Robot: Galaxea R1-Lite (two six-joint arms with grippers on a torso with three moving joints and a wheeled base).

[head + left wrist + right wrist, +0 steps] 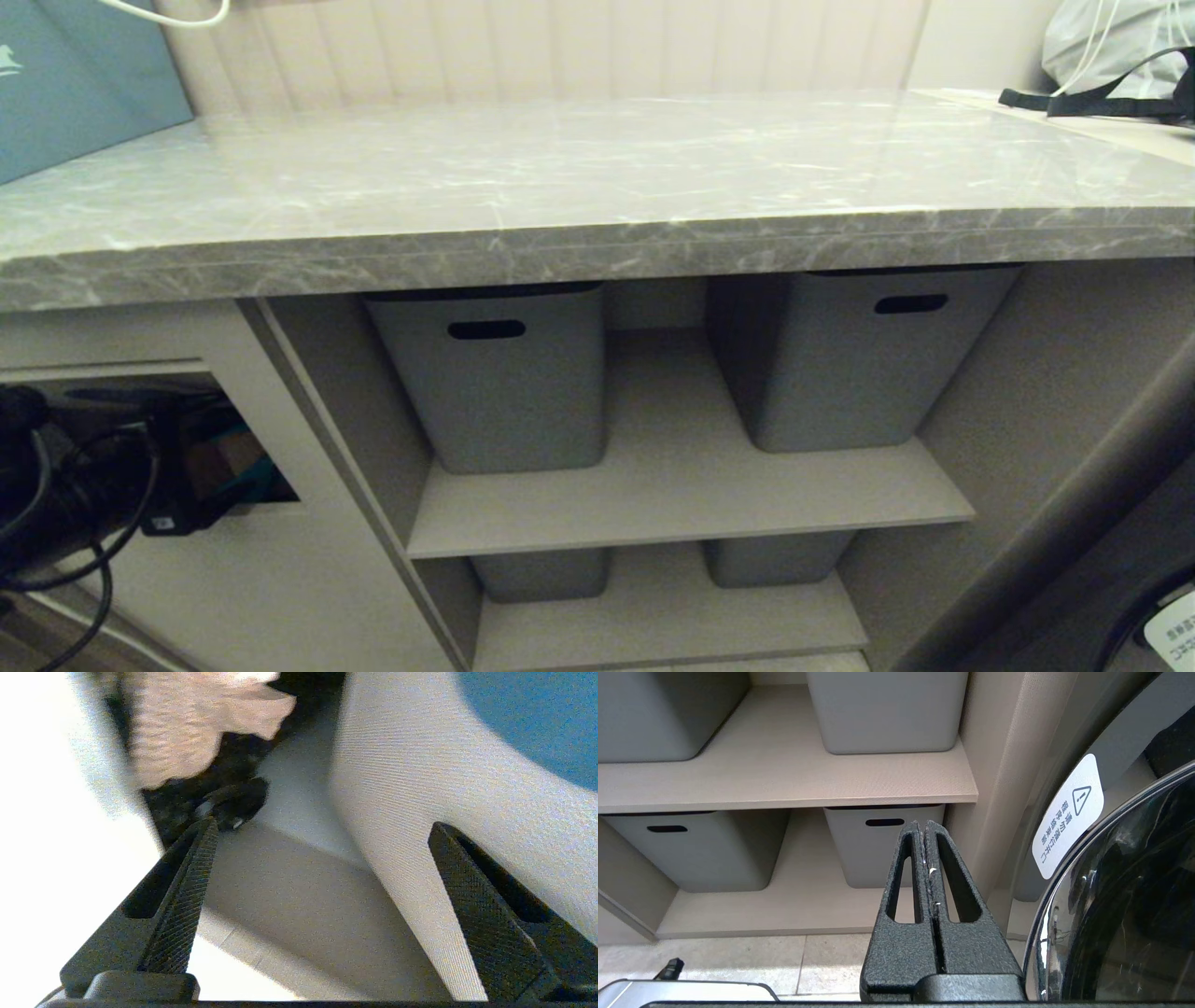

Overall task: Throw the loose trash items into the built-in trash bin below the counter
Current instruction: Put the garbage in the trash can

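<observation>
The built-in trash bin (233,448) stood open under the left end of the worktop (597,177), the left gripper (173,467) reaching into its opening, fingers (187,891) spread wide and holding nothing; a turquoise scrap (257,481) and something brown lay inside. Beside it, four grey tubs (495,373) sat on two shelves, contents hidden. The right gripper (927,826) hung low before the lower shelf, fingers pressed together and empty, next to a dark glass door (1125,896).

Both grippers have black, rough-textured fingers with long slotted cutouts (right gripper (925,823), left gripper (322,830)); looping black cables (56,523) trail along the black left arm (47,495).
</observation>
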